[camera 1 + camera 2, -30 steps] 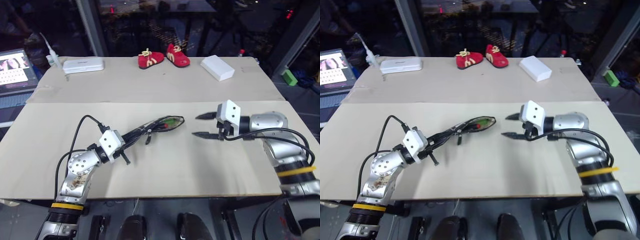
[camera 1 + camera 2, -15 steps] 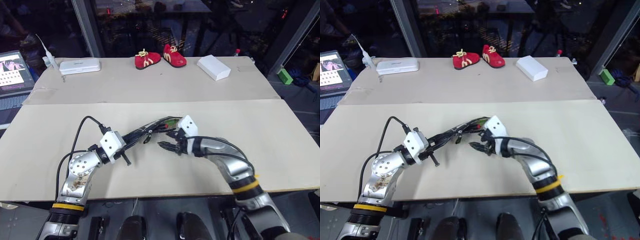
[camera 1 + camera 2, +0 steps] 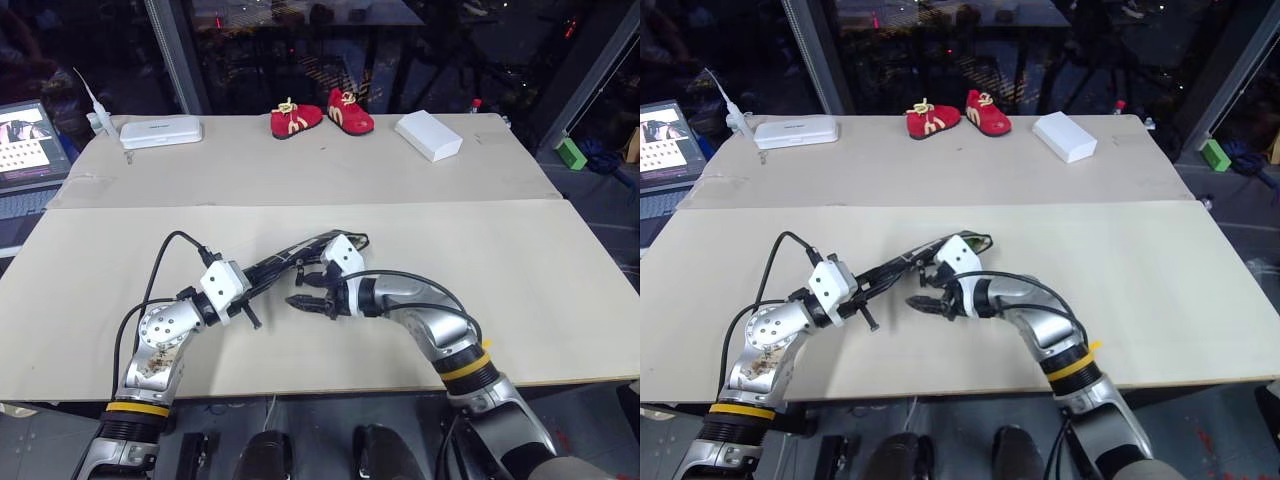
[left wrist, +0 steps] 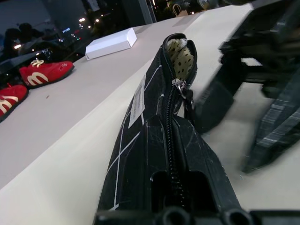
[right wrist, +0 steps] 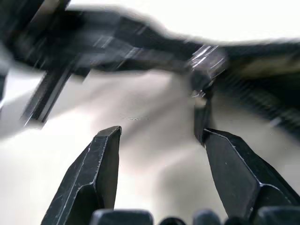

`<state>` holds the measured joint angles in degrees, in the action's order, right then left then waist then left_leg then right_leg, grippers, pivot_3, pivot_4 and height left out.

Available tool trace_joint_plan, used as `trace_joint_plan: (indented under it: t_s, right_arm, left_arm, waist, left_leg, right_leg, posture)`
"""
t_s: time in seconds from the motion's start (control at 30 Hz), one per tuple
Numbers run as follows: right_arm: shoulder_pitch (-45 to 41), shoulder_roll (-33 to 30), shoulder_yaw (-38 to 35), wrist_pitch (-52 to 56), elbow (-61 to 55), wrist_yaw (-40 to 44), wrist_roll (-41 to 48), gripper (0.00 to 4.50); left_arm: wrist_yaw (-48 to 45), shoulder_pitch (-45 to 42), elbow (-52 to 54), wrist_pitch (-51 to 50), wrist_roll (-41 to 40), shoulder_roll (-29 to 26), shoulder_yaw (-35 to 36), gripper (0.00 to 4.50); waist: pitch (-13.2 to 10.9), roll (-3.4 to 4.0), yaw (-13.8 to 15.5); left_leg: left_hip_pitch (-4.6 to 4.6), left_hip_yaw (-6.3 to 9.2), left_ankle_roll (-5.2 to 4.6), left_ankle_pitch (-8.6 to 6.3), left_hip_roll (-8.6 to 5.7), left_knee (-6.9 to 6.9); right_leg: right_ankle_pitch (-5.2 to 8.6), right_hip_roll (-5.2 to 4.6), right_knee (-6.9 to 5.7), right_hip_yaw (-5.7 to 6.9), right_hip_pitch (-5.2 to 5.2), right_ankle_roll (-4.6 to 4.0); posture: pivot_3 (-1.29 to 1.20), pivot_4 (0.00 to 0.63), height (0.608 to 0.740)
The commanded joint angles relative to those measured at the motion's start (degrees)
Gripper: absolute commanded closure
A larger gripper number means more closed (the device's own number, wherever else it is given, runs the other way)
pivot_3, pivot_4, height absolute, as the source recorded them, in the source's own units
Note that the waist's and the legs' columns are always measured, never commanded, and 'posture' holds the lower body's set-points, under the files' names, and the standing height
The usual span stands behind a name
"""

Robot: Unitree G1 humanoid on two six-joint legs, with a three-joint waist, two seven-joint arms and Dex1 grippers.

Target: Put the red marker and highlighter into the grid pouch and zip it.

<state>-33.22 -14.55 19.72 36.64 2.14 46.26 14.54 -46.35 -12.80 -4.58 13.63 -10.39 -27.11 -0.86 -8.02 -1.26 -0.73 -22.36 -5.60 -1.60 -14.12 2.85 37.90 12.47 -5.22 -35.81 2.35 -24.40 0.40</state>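
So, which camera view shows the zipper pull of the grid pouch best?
The left wrist view: the zipper pull sits sharp on the grid pouch, just below its open end. The right wrist view shows it blurred beyond the right hand. In both eye views it is too small.

No wording can be read anywhere; the white label [image 4: 137,101] on the grid pouch [image 4: 154,154] is too blurred to make out; the laptop screen [image 3: 22,140] shows only illegible marks.
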Motion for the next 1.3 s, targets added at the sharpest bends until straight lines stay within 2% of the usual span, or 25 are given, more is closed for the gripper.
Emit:
trace_joint_plan:
  t_s: [0.03, 0.6, 0.7, 0.93, 1.1, 1.3]
  right_arm:
    - [-2.2, -0.1, -3.0, -1.2, 1.3, -0.1, 0.5, 1.43]
    - [-5.8, 6.3, -3.1, -2.9, 6.3, -1.6, -0.5, 1.43]
    - [-6.1, 6.4, -3.9, -3.0, 6.8, -2.3, -0.7, 2.1]
    - [-6.6, 5.3, -4.9, -2.8, 7.5, -2.0, -0.4, 4.4]
    - [-6.5, 3.4, -4.8, -3.2, 6.3, -1.2, -1.0, 4.4]
    - [-6.5, -4.9, -7.3, -2.7, 5.0, 1.2, -1.4, 4.4]
  left_arm:
    - [0.1, -0.2, 0.4, 1.8, -0.5, 0.1, 0.5, 4.5]
    - [1.1, 0.5, 0.2, 2.5, -0.3, 0.5, 0.6, 4.5]
    - [1.1, 0.5, 0.3, 2.5, -0.3, 0.4, 0.6, 4.5]
    - [1.2, 0.4, 0.3, 2.3, -0.3, 0.4, 0.6, 4.5]
    - [1.3, 0.0, 0.2, 2.3, -0.2, 0.4, 0.6, 4.5]
    - [1.5, 0.3, 0.8, 2.1, -0.3, 0.3, 0.8, 4.5]
  waist:
    - [0.0, 0.0, 0.0]
    - [0.0, 0.0, -0.1]
    - [0.0, 0.0, -0.1]
    - [0.0, 0.0, -0.1]
    - [0.0, 0.0, -0.1]
    - [0.0, 0.0, 0.1]
  left_leg:
    - [0.01, 0.0, 0.0, 0.0, 0.0, 0.0]
    - [0.0, 0.01, 0.01, 0.0, 0.01, 0.0]
    - [0.0, 0.01, 0.01, 0.0, 0.02, 0.0]
    - [0.0, 0.01, 0.01, 0.0, 0.01, 0.0]
    - [0.0, 0.01, 0.01, 0.0, 0.02, 0.0]
    - [-0.03, 0.02, 0.01, 0.0, 0.0, 0.0]
  right_leg:
    - [0.0, 0.0, -0.01, 0.0, 0.01, 0.0]
    - [0.0, 0.0, -0.01, 0.0, 0.0, 0.0]
    - [0.0, 0.01, -0.02, 0.01, -0.01, 0.0]
    - [0.0, 0.01, -0.02, 0.01, -0.01, 0.0]
    - [0.0, 0.01, -0.02, 0.01, -0.01, 0.0]
    - [0.0, -0.01, 0.01, 0.02, -0.01, 0.0]
  posture:
    - [0.0, 0.15, 0.74]
    - [0.0, 0.15, 0.74]
    - [0.0, 0.15, 0.74]
    - [0.0, 0.15, 0.74]
    - [0.0, 0.15, 0.74]
    - [0.0, 0.15, 0.74]
